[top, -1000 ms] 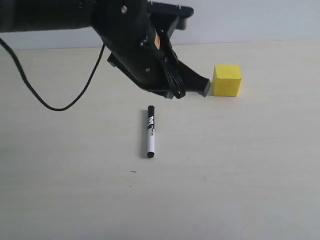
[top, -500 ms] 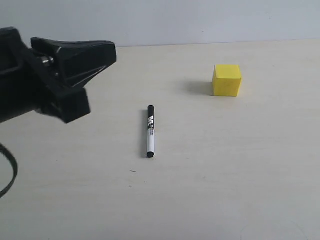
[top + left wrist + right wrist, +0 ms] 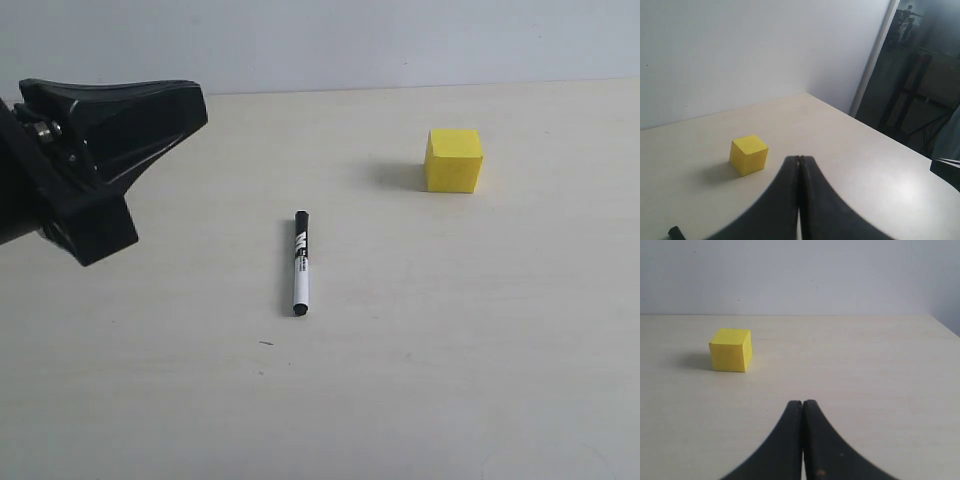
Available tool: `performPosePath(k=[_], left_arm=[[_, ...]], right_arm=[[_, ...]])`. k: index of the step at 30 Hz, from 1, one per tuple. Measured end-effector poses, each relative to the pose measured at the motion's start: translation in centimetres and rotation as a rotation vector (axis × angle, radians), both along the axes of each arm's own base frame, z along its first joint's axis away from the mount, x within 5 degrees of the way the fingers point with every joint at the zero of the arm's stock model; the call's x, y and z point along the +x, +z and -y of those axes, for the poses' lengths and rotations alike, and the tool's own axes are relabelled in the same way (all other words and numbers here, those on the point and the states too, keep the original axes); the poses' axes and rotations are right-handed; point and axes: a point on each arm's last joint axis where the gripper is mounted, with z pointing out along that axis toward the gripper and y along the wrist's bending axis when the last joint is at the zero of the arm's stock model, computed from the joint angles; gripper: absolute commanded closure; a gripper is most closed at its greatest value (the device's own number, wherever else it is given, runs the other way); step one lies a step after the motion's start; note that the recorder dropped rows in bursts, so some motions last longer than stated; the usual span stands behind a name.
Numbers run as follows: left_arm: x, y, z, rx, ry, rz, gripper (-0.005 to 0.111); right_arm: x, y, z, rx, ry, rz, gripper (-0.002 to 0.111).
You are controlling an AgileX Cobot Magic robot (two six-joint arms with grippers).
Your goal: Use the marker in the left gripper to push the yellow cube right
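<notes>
The marker lies loose on the table, black cap toward the back, with nothing gripping it. Its black end shows at the edge of the left wrist view. The yellow cube stands at the back right, well apart from the marker; both wrist views show it. My left gripper hovers at the far left, shut and empty, pointing toward the cube from a distance. My right gripper is shut on nothing and is out of the exterior view.
The pale wooden table runs back to a white wall. In the left wrist view the table's far edge drops off toward a dark room with stands.
The left arm drew back from right beside the cube to the far left of the table, then drifted slightly farther left. Marker and cube have not moved.
</notes>
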Motion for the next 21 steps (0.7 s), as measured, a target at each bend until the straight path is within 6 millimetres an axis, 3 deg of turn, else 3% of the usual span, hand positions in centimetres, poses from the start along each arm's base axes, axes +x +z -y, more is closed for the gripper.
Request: performPosePath(k=[9,14,21], left_arm=[[0.0,0.7,-0.9,0.06,0.021,0.125,0.107],[-0.4,2.2,-4.6,0.03,0.165,0.114,0.107],[-2.3,1.9,-9.2,0.014,0.353,0.113,0.107]], right_arm=[[0.0,0.0,0.0,0.0,0.0,0.0,0.108],[0.0,0.0,0.0,0.0,0.0,0.0,0.108],[0.0,0.0,0.0,0.0,0.0,0.0,0.108]])
